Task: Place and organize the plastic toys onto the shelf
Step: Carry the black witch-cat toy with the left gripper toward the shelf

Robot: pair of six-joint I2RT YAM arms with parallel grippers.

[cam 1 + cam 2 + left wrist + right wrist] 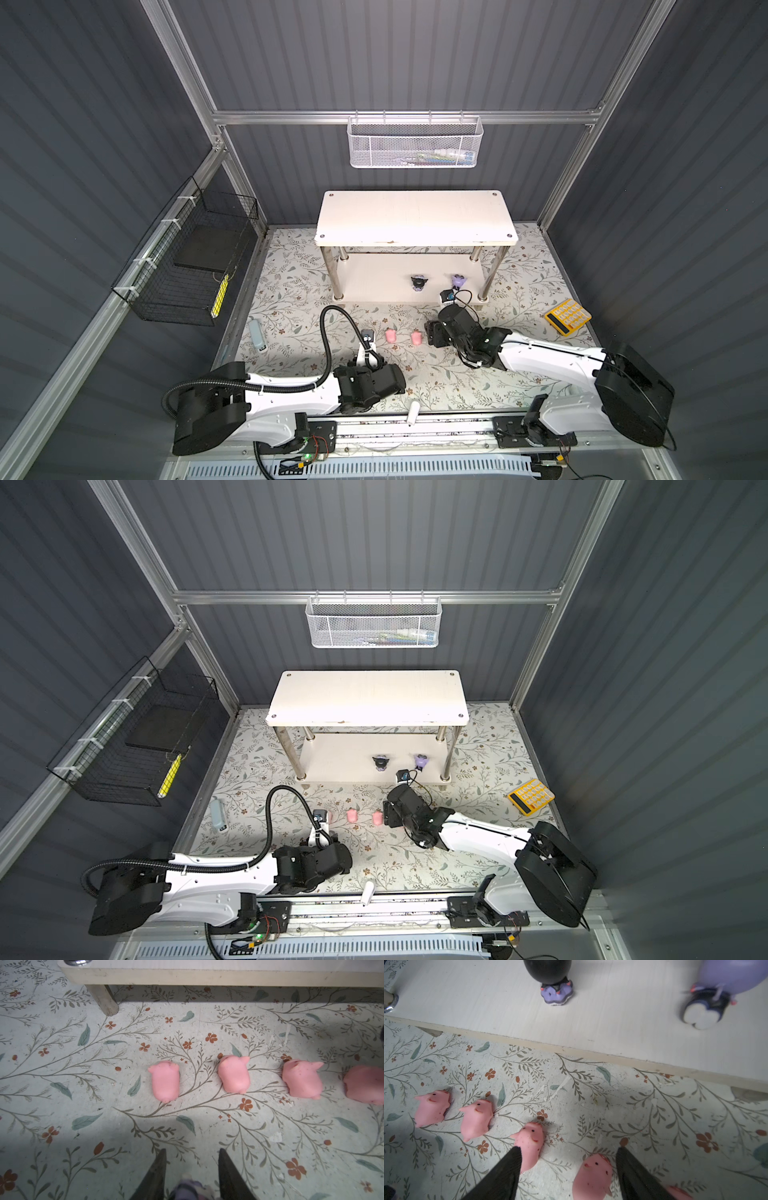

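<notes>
- left gripper point(192, 1150) clamps a lilac toy point(189, 1188)
- right gripper point(569, 1147) spread wide — nothing between its jaws
- black-headed figurine point(555, 991), lilac-headed figurine point(704, 1007) on the shelf point(612, 1028), lower board

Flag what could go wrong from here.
1. The right gripper stands open and empty above the pigs; a finger may knock one if it comes down off line.
2. The left gripper seems to hold a purple toy deep between its fingers; it could slip or land crooked on the shelf.
</notes>
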